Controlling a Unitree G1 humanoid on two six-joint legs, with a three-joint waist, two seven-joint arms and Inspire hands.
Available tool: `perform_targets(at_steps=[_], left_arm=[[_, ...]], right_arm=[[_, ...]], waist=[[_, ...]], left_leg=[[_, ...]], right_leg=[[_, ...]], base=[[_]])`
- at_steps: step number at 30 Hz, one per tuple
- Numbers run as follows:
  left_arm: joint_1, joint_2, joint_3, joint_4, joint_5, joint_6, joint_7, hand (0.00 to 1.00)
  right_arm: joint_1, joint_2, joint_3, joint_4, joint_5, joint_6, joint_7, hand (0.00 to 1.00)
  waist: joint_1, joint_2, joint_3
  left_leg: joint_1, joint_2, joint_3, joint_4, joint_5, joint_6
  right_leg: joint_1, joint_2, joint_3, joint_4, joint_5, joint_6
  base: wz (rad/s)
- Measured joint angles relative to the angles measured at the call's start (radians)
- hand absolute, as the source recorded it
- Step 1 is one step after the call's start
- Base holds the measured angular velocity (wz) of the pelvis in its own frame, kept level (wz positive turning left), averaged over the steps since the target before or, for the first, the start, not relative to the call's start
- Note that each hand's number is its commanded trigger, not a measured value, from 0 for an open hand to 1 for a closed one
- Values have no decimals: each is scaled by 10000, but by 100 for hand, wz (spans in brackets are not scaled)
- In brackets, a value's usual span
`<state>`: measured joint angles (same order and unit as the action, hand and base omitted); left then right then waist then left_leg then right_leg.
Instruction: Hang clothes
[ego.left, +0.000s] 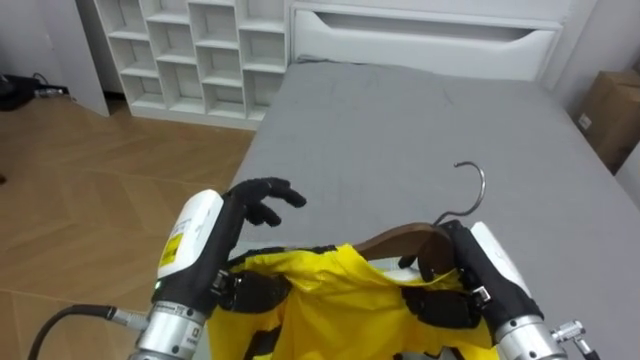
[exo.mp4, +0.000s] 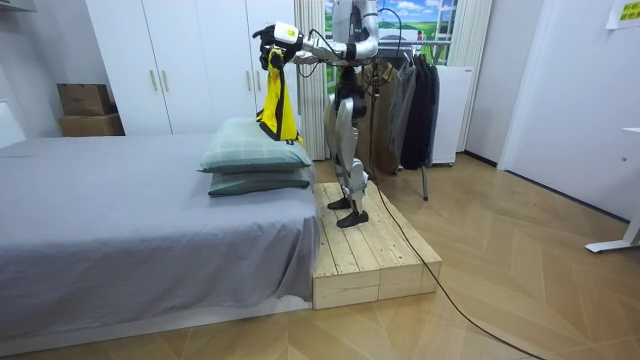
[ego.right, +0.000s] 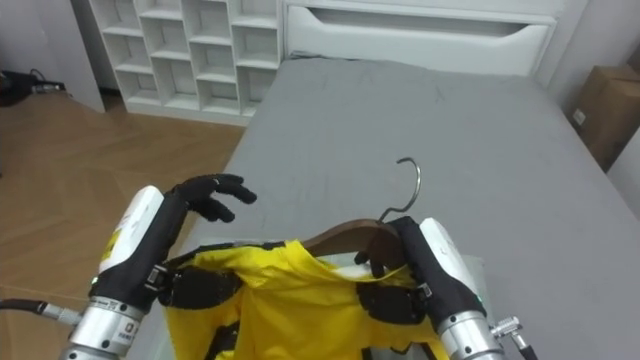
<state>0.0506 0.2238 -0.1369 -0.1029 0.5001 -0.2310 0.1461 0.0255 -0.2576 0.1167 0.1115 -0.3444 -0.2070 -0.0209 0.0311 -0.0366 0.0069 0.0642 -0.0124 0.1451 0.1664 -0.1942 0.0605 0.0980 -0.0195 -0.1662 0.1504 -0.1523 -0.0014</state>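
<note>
Count as I read it from my station:
- one yellow garment (ego.left: 340, 300)
- one wooden hanger (ego.left: 405, 240)
- one bed (ego.left: 420, 130)
- two pillows (exo.mp4: 255, 157), stacked
- two cardboard boxes (exo.mp4: 85, 99), stacked
- one white shelf unit (ego.left: 195, 50)
- one wooden platform (exo.mp4: 365, 255)
- dark coats (exo.mp4: 412, 100), too bunched for me to count

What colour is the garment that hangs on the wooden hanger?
Yellow with black parts; the garment shows best in the left eye view.

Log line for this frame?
stance: on platform by bed | right hand: shut on hanger | left hand: open | yellow garment: on hanger, unhung
</note>
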Motion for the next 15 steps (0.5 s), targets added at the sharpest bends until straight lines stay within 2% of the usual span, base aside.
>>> perform_targets(at_steps=[8, 15], left_arm=[[31, -12, -15, 17, -393, 11, -30, 0], [240, -29, -8, 33, -395, 130, -281, 0]], right_arm=[[4, -1, 3, 1, -577, 334, 76, 100], [13, -1, 2, 0, -587, 349, 142, 100]], waist=[[-22, -2, -1], [-45, -19, -12]], left_leg=[[-6, 0, 0, -5, 0, 0], [-13, 0, 0, 0, 0, 0]], right_leg=[[-10, 1, 7, 0, 0, 0], [-14, -2, 3, 1, 0, 0]], base=[[0], [0]])
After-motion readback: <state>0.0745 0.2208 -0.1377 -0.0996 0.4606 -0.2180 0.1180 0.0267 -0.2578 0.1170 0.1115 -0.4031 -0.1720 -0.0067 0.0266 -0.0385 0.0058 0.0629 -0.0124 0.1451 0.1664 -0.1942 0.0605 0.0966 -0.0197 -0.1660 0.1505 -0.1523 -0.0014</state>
